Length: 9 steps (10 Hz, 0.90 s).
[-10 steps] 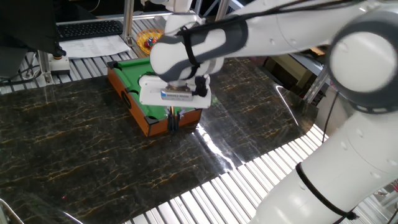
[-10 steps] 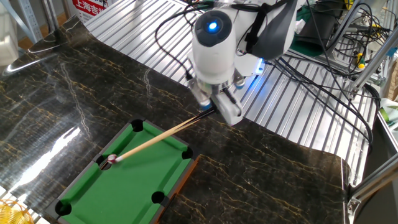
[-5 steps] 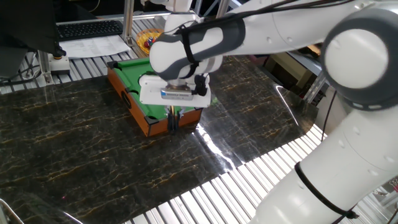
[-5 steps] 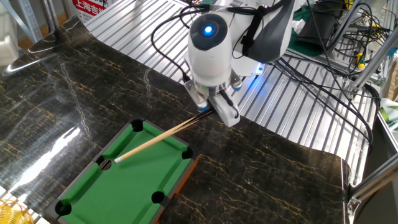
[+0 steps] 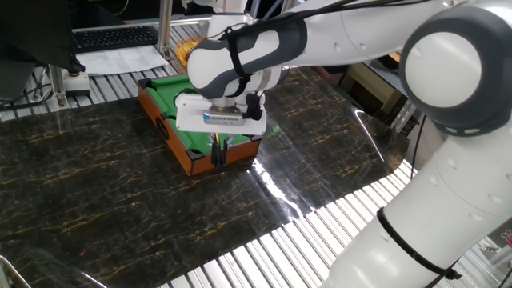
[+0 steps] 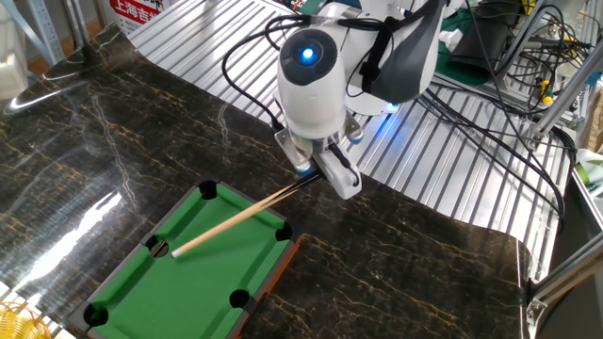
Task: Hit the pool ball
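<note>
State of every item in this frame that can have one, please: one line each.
gripper: shut on the cue stick's dark end.
cue stick: held, slanting down over the felt, tip beside a side pocket.
pool table: upright on the marble-look table, felt bare.
pool ball: not visible in either view.

Red sign with white characters, blue label on claw, both unreadable
</note>
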Available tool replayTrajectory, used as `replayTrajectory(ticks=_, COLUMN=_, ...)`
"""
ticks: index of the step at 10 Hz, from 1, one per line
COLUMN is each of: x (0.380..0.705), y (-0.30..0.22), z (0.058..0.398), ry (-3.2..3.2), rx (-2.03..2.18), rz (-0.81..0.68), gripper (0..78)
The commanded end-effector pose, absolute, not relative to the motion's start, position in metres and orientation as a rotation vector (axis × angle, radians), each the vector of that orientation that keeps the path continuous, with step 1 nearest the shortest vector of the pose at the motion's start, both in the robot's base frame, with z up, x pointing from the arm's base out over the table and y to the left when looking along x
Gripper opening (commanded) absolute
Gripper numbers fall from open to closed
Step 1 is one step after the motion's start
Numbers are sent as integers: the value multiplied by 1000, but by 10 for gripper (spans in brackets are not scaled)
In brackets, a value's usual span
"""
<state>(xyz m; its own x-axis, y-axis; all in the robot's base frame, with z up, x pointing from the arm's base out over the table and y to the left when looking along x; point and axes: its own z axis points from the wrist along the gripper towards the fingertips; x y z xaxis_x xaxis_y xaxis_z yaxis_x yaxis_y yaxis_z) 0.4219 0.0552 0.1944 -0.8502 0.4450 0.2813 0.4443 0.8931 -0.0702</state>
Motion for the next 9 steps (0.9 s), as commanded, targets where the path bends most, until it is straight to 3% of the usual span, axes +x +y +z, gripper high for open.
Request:
replayTrajectory(ticks=1, x=422, y=56, z=195, ry=-2817, rx=-582, rz=-13, gripper=11)
replayTrajectory(ticks=9, x=467, y=47, z=182, ry=-2912, rx=-501, rz=52, gripper=11)
